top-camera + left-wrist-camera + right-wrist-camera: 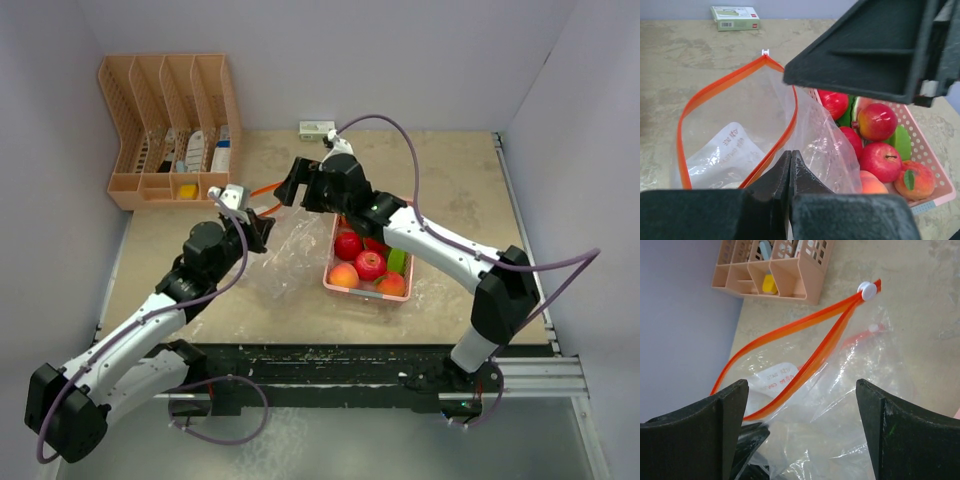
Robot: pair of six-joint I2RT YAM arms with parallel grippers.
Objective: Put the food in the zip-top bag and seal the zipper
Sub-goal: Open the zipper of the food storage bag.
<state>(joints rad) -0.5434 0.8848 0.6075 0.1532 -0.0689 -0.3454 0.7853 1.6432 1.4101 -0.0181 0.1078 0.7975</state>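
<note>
The clear zip-top bag (292, 255) is held up over mid-table with its orange zipper mouth (735, 85) gaping and a white slider (868, 290) at the far end. My left gripper (790, 156) is shut on the bag's near zipper rim. The right gripper (800, 390) hangs open above the bag's mouth, nothing between its fingers; in the top view it (300, 190) sits just beyond the left gripper (255, 225). The food, red apples (369, 264) (883, 160), an orange peach (343, 275) and a green piece (397, 260), lies in a pink basket (328, 268) right of the bag.
A peach-coloured desk organizer (170, 130) (775, 265) holding small items stands at the back left. A small green box (316, 128) (735, 18) lies at the far edge. Grey walls enclose the table on three sides.
</note>
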